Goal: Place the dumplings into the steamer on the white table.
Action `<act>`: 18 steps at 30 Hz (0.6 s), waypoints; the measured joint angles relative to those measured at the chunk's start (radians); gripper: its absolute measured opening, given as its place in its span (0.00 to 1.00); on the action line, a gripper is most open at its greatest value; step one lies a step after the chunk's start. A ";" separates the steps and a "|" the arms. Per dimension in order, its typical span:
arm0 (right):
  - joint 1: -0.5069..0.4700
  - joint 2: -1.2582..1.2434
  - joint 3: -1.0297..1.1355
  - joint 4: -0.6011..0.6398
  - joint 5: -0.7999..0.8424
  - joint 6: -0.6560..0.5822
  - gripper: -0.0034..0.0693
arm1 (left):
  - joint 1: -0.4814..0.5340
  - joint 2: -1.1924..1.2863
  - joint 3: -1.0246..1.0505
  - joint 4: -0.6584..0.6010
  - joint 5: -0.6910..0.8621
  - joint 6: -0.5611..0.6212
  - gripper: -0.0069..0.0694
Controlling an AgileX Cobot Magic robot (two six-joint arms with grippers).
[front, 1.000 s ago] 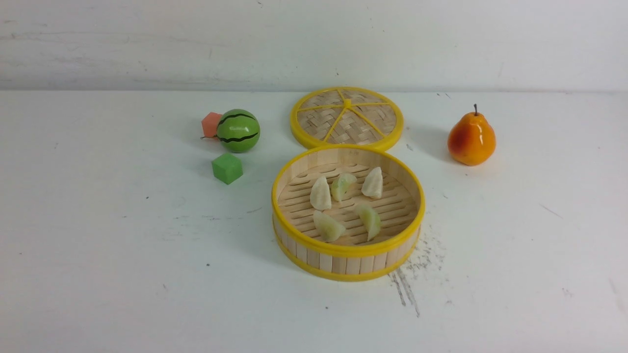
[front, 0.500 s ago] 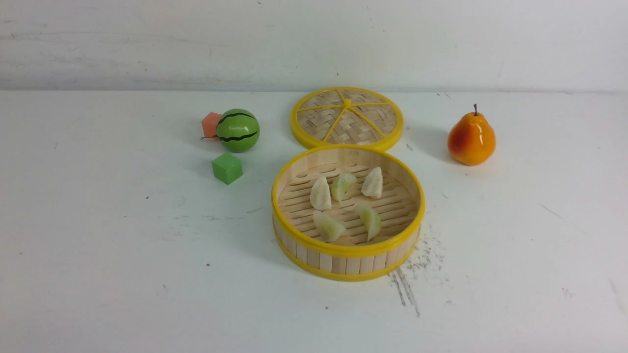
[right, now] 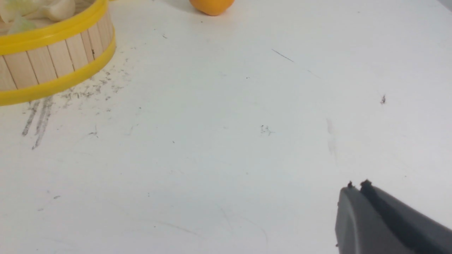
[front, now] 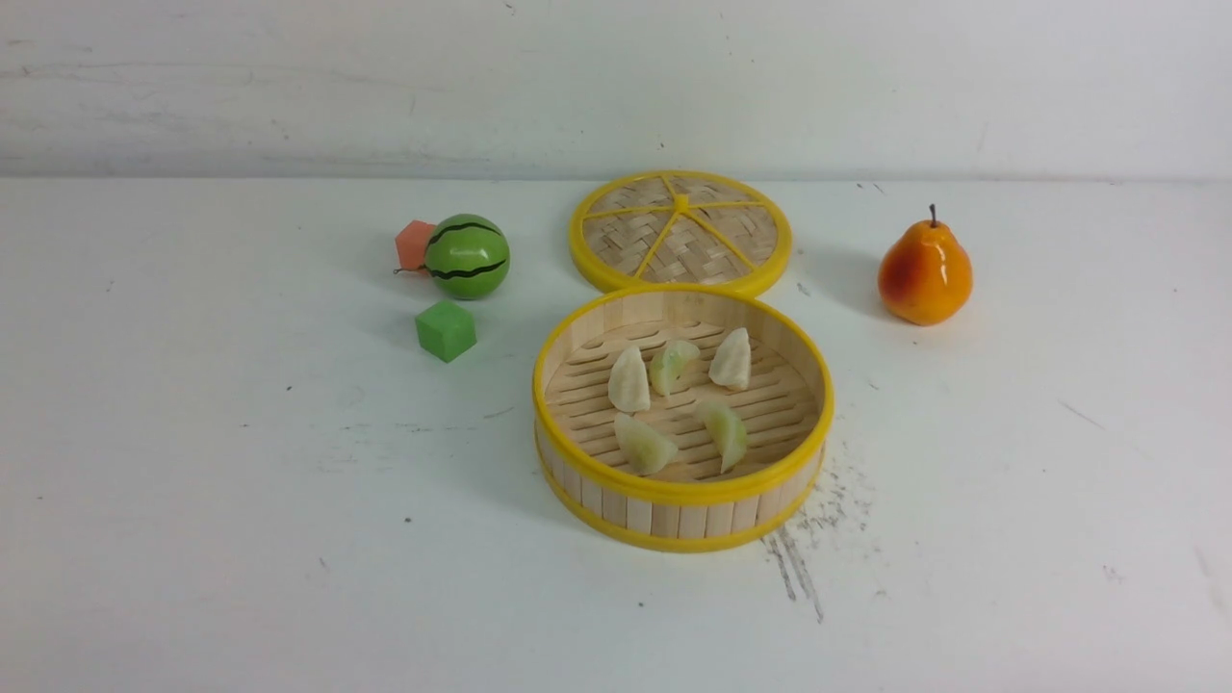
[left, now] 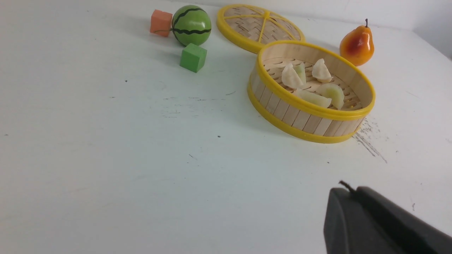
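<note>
The steamer (front: 681,505) stands in the middle of the white table (front: 192,481). Several pale dumplings (front: 629,381) lie on its slatted floor, all inside the wall. The left wrist view shows the steamer (left: 303,120) with the dumplings (left: 290,76) in it. The right wrist view shows part of its wall (right: 53,53). No gripper shows in the front view. My left gripper (left: 348,192) is shut and empty over bare table, well short of the steamer. My right gripper (right: 356,187) is shut and empty over bare table, away from the steamer.
The flat woven lid (front: 680,231) lies just behind the steamer. A toy watermelon (front: 467,255), a pink block (front: 414,244) and a green cube (front: 446,330) sit at the back left. An orange pear (front: 924,269) stands at the back right. Black scuffs (front: 794,568) mark the table.
</note>
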State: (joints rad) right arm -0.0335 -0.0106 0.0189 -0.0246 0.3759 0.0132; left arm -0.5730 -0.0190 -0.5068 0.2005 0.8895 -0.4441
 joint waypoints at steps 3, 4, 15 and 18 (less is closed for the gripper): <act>0.000 0.000 0.000 0.000 0.000 0.000 0.06 | 0.007 0.000 0.033 -0.036 -0.059 0.000 0.11; 0.000 0.000 0.000 0.000 0.000 0.000 0.06 | 0.020 0.000 0.058 -0.061 -0.108 0.002 0.11; 0.000 0.000 0.000 0.000 0.000 0.000 0.08 | 0.394 0.000 0.391 -0.298 -0.726 0.207 0.12; 0.000 0.000 0.000 0.000 0.000 0.000 0.08 | 0.485 0.000 0.433 -0.301 -0.721 0.214 0.11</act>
State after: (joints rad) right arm -0.0335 -0.0106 0.0189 -0.0246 0.3759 0.0132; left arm -0.0876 -0.0190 -0.0738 -0.1009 0.1682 -0.2299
